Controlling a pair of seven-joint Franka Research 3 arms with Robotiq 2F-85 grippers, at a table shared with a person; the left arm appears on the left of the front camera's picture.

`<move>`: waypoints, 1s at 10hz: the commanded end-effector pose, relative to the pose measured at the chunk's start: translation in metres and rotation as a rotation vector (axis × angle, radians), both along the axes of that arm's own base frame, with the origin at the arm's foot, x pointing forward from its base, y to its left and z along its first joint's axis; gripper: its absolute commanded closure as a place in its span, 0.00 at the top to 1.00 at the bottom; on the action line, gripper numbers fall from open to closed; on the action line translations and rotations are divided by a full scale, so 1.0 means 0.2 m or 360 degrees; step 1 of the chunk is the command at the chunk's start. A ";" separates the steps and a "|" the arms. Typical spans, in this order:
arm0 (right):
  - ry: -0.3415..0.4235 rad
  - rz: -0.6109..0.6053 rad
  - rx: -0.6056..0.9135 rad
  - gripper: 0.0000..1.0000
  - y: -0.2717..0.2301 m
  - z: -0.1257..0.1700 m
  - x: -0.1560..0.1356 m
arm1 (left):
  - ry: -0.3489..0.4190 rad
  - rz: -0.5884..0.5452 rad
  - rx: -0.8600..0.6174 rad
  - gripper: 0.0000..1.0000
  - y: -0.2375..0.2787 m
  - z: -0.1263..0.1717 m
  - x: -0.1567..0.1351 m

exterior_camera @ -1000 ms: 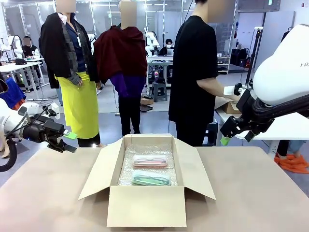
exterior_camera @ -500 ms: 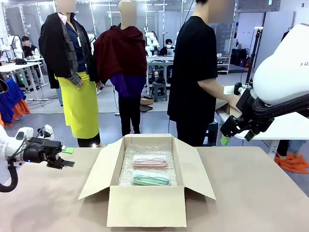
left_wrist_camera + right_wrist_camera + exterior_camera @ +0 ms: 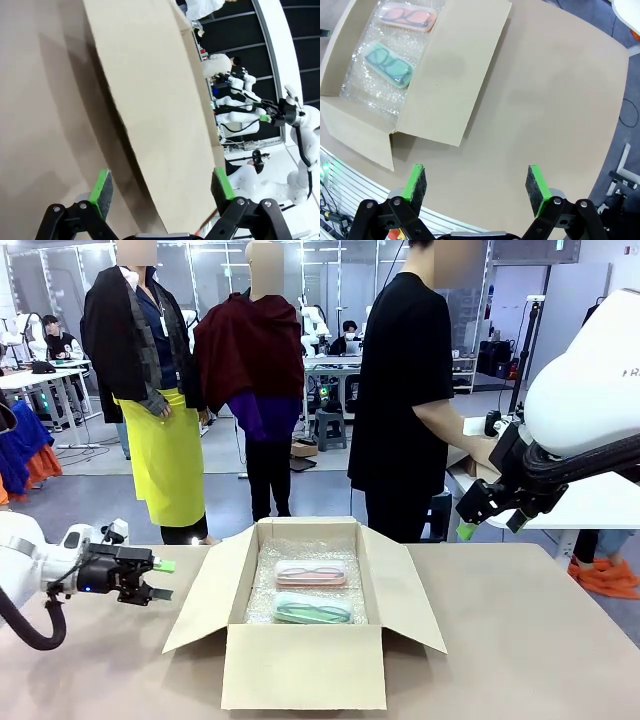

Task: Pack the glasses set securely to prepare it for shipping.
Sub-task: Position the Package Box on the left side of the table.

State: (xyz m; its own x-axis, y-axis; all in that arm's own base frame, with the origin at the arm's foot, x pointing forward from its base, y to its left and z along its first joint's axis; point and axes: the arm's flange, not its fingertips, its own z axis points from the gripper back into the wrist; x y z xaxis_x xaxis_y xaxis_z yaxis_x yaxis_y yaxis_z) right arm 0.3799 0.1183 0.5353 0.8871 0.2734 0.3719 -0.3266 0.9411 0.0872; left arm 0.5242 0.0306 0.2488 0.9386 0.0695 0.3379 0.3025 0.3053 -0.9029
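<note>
As the glasses set [image 3: 310, 573] lies boxed, both jaws gape empty, left beside the box [image 3: 300, 665], right well apart.

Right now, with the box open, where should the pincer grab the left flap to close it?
Likely the left flap by its free outer edge, coming from the robot's left, where the left pincer hovers open. The flap splays outward, so that thin edge stands clear.

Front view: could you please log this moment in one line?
box: flaps open | pink case, mint case: inside, on bubble wrap | left jaws: open, near left flap | right jaws: open, raised
</note>
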 end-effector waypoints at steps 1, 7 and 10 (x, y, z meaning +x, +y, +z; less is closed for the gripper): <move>-0.0012 0.0032 -0.0005 1.00 -0.01 0.00 0.01 | 0.0048 0.0096 0.0029 1.00 -0.08 -0.04 0.05; -0.0012 0.0032 -0.0005 1.00 -0.01 0.00 0.01 | 0.0159 -0.0014 -0.0091 1.00 -0.27 -0.11 0.01; -0.0012 0.0032 -0.0005 1.00 -0.01 0.00 0.01 | 0.0151 -0.0035 -0.0172 0.69 -0.30 -0.02 -0.04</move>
State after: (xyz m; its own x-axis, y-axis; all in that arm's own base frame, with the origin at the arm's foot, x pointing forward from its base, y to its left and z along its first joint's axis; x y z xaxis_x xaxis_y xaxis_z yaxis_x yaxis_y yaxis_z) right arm 0.3799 0.1183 0.5353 0.8871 0.2736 0.3718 -0.3268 0.9411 0.0872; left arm 0.5251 -0.0287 0.2373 0.9695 0.0502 0.2398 0.2220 0.2340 -0.9466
